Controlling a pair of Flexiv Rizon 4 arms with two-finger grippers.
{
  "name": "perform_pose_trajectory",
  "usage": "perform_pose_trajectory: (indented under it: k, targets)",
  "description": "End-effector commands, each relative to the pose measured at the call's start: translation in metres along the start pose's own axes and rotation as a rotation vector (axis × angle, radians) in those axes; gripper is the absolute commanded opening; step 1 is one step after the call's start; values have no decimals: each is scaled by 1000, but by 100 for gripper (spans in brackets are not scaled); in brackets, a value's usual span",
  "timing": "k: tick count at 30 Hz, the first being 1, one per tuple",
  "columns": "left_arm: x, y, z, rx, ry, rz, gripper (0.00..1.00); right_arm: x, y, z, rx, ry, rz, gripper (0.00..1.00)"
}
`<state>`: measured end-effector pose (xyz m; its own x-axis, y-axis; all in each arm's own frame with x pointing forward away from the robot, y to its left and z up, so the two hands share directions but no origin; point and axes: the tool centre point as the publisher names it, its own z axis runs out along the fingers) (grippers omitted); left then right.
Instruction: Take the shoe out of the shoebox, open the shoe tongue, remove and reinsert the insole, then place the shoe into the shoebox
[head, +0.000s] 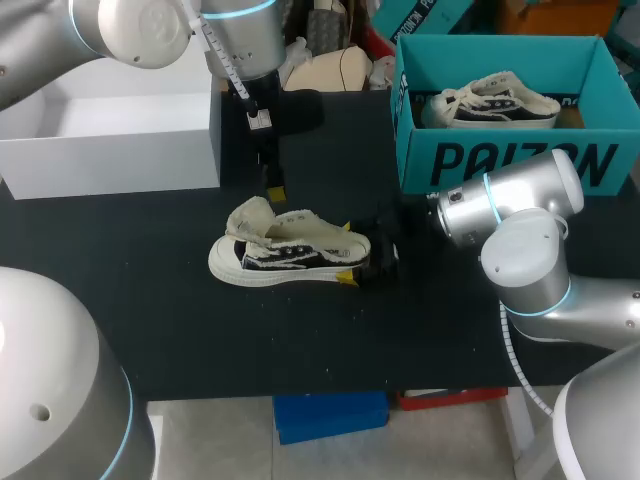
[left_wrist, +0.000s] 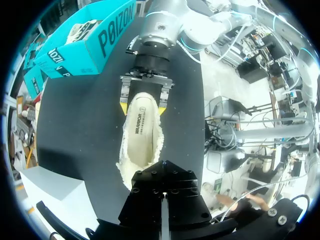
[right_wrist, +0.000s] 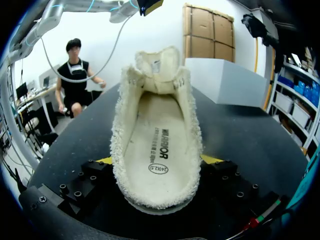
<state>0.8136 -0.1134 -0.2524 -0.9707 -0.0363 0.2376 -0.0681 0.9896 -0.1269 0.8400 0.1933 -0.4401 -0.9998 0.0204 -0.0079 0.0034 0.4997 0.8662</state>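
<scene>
A white and black shoe (head: 290, 252) lies on its sole in the middle of the black table, toe toward my left. Its fleecy tongue (head: 250, 215) is pulled up and forward, and the insole (right_wrist: 155, 145) lies inside, in plain sight. My right gripper (head: 346, 253) is shut on the shoe's heel, one yellow tip against each side (right_wrist: 159, 160). My left gripper (head: 274, 190) hangs shut and holds nothing, just above and behind the tongue (left_wrist: 164, 197). The teal shoebox (head: 500, 160) stands at the back right.
A second shoe (head: 490, 105) lies inside the teal shoebox. A white open box (head: 110, 140) stands at the back left. Bare black table lies in front of the shoe and to its left.
</scene>
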Motion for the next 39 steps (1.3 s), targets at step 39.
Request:
perform_pose_trajectory:
  k: [39]
  targets:
    - [-48, -11, 60, -16, 28, 194, 0, -2, -3, 2, 1, -1, 1, 0]
